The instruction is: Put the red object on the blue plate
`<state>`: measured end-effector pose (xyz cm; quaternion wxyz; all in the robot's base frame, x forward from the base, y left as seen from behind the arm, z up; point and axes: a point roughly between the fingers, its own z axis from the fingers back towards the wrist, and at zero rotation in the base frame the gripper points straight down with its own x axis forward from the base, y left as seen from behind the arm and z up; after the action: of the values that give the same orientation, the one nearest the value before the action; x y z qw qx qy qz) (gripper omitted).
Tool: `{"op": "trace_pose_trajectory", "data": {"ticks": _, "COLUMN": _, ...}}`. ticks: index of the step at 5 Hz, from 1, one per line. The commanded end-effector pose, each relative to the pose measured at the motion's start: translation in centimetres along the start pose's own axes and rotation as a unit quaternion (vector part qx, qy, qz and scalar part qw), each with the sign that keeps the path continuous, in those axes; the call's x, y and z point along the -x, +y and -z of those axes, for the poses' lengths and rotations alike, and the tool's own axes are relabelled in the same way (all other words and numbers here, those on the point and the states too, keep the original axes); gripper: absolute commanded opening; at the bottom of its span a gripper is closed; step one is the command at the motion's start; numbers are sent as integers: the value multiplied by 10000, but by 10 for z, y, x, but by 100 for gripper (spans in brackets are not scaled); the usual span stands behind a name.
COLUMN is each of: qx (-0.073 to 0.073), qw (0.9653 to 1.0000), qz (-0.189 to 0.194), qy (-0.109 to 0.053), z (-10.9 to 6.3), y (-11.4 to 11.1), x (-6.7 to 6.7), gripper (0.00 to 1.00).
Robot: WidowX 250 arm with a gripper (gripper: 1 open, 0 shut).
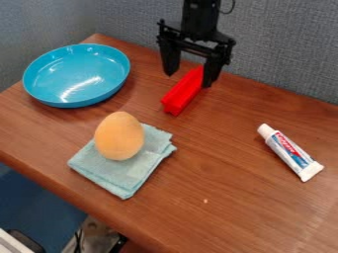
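Observation:
The red object (184, 91) is a bright red elongated block lying on the wooden table, right of centre at the back. The blue plate (77, 75) is a glossy turquoise round dish at the back left, with nothing in it. My gripper (192, 76) hangs over the far end of the red block, its black fingers (169, 59) spread apart on either side of that end, open and not closed on it.
An orange egg-shaped object (119, 134) sits on a pale teal folded cloth (125, 158) near the front centre. A white toothpaste tube (290, 150) lies at the right. The table's front edge (79, 203) runs diagonally at the lower left.

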<state>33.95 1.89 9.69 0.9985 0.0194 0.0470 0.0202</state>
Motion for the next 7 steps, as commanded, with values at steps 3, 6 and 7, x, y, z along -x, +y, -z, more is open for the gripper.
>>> {"op": "trace_pose_trajectory", "data": {"ticks": 3, "qx": -125, "qw": 9991, "qz": -340, "qy": -224, "z": 15, "y": 21, "x": -34, "gripper": 100}}
{"op": "trace_pose_trajectory", "data": {"ticks": 6, "qx": -150, "qw": 9988, "qz": -462, "qy": 18, "z": 47, "y": 25, "x": -46, "gripper": 100}}
{"op": "trace_pose_trajectory", "data": {"ticks": 7, "qx": -180, "qw": 9986, "qz": -482, "qy": 106, "z": 54, "y": 26, "x": -48, "gripper": 0}}
